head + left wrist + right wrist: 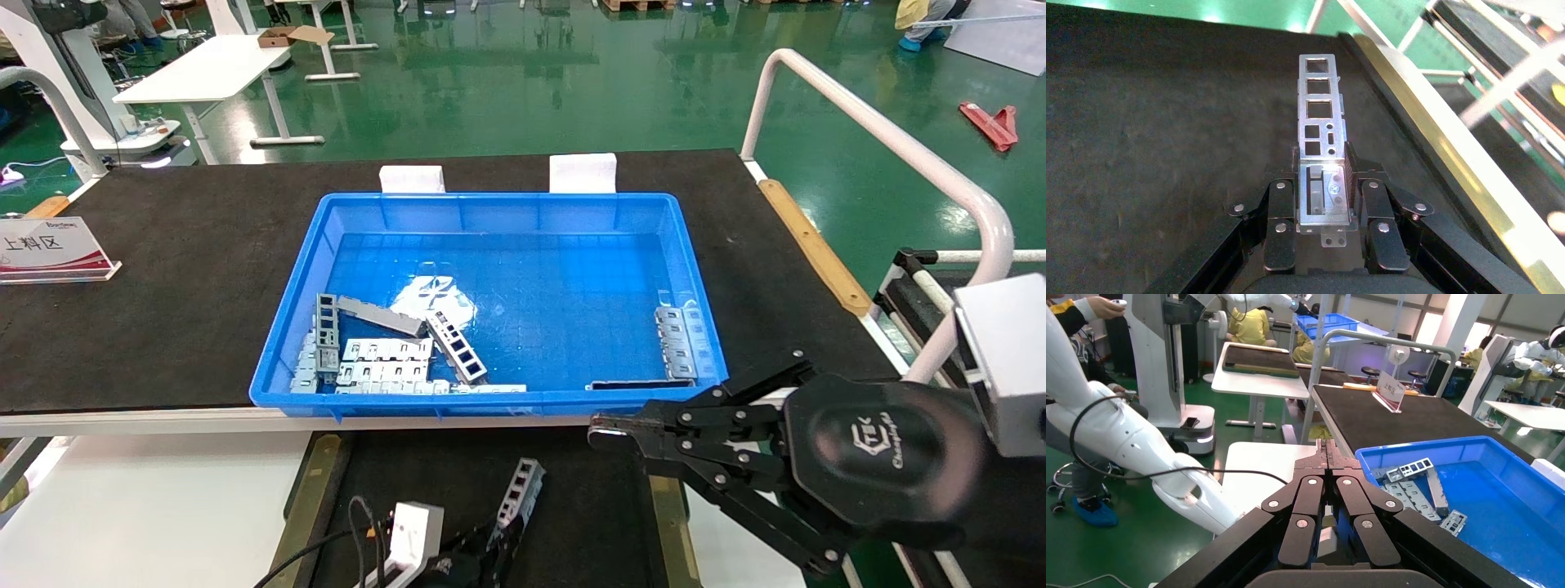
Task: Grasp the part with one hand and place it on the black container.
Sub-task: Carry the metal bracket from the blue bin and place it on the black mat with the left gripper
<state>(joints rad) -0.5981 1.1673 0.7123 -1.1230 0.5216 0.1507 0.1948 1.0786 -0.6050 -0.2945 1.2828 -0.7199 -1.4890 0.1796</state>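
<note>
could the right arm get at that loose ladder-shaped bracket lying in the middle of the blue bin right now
Probably yes. The right gripper hovers shut just outside the blue bin's near right corner, and the bracket lies uncovered on the open bin floor. The left gripper is busy holding another part.

I'm holding the left gripper point(1322, 202) low over the black container point(572, 523), its fingers point(1281, 211) clamping the part point(1319, 116). I'm hanging the right gripper point(609, 433) above that container's right edge, jaws pressed together, tips pointing left, the arm reaching in from the right.
</note>
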